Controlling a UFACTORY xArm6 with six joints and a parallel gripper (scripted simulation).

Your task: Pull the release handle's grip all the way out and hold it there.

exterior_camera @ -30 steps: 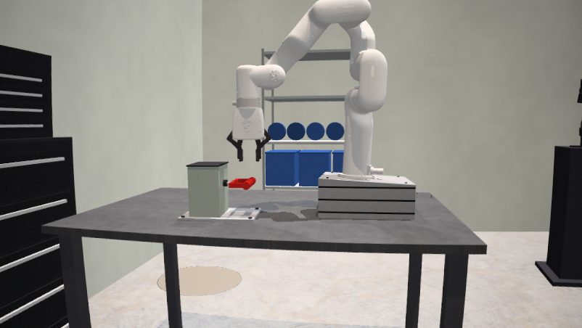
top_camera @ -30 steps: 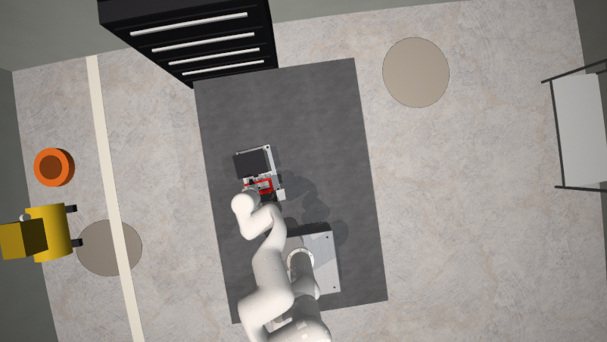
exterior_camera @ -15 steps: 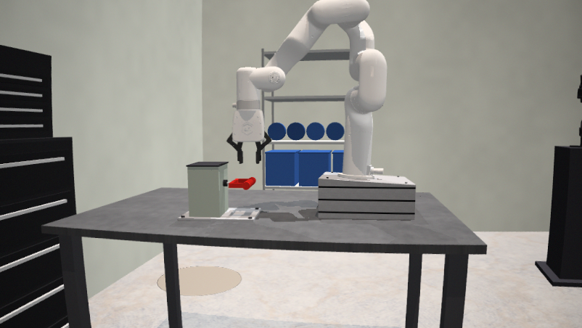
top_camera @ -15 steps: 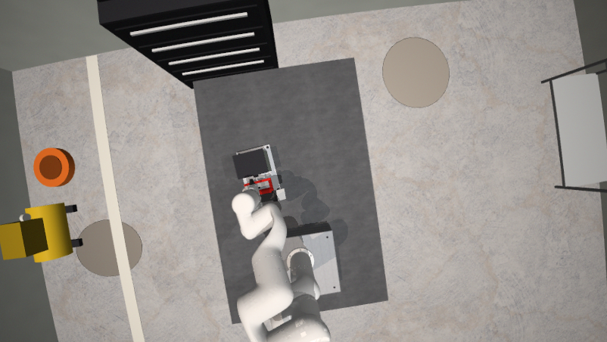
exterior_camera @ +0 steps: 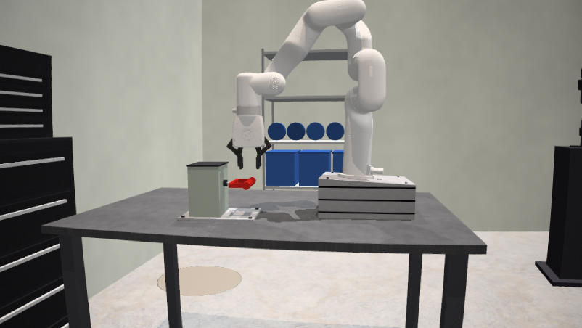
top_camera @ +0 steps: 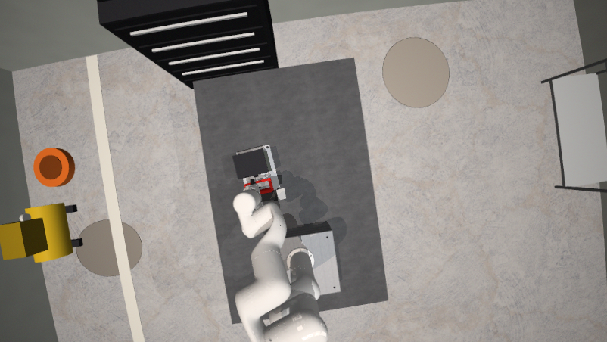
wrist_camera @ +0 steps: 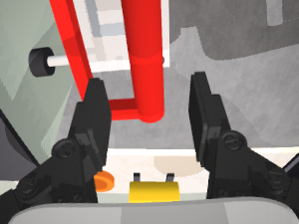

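Red grip (exterior_camera: 243,183) bar level, across housing (exterior_camera: 207,191) front

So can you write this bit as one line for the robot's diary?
phase: approach | gripper: open, above red grip, not touching | grip: not pulled out

Seen from above, red grip (top_camera: 259,185) mostly in view just beyond the white arm (top_camera: 259,220); gripper partly covered there. At the far left, drawer cabinet (exterior_camera: 24,170) cut by the frame edge. On the far shelf rack (exterior_camera: 263,81), blue bins (exterior_camera: 299,167) partly blocked behind the arm.
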